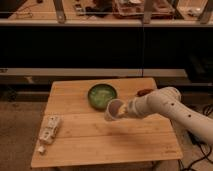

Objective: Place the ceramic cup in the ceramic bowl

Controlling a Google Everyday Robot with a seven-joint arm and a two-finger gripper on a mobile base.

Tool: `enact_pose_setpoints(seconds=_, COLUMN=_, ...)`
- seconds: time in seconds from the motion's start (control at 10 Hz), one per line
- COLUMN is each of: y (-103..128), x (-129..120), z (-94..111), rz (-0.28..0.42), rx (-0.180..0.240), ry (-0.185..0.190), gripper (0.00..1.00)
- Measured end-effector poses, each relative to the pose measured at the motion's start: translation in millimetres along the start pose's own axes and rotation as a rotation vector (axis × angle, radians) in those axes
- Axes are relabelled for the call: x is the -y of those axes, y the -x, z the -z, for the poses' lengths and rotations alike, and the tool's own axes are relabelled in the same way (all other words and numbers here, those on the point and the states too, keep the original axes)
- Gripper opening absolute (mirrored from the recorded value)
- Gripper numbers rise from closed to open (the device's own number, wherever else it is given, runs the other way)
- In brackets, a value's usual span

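Note:
The ceramic bowl point(102, 96), green with a dark rim, sits on the wooden table point(85, 150) at the back middle. My gripper point(122, 110) reaches in from the right on a white arm and is shut on the ceramic cup point(113, 109). It holds this small white cup tilted on its side, well above the table. The cup hangs at the bowl's near right edge, its mouth facing left.
A white power strip lies near the table's left front edge, with a small white piece point(40, 149) in front of it. A small brown object point(144, 92) lies at the back right. Dark shelving stands behind the table.

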Motion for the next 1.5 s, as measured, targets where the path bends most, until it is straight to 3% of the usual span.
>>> enact_pose_setpoints(seconds=0.1, y=-21.0, x=-1.3, z=5.4, rz=0.009, rx=-0.034, ry=0.028, gripper=0.00)
enact_pose_setpoints(seconds=0.4, y=-85.6, x=0.9, z=22.4, rz=0.025, rx=-0.118, ry=0.063, gripper=0.00)
enact_pose_setpoints(seconds=0.6, y=-119.0, x=4.2, z=21.2, rz=0.022, rx=-0.130, ry=0.058, gripper=0.00)
enact_pose_setpoints(seconds=0.8, y=-138.3, x=6.7, z=-2.3, rz=-0.021, rx=-0.072, ry=0.030, gripper=0.00)
enact_pose_setpoints(seconds=1.5, y=-188.8, x=4.1, z=-89.3, rz=-0.103, rx=0.083, ry=0.088, gripper=0.00)
